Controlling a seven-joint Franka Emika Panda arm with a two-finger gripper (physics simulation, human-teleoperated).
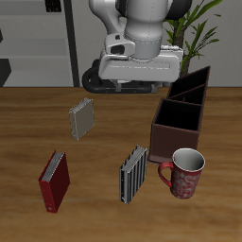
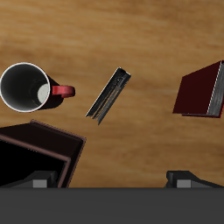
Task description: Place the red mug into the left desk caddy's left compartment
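Observation:
The red mug stands upright on the table near its front edge, white inside, just in front of the left desk caddy. The caddy is a dark reddish-brown box with a black inside. Its narrower compartment with taller sloping walls is at the far end, away from the mug. My gripper hangs high above the back of the table, open and empty. In the wrist view the mug shows from above beside a corner of the caddy. My gripper has its fingertips wide apart.
A striped grey book stands beside the mug and also shows in the wrist view. A red book stands near the front edge, also seen in the wrist view. A small grey book stands farther back.

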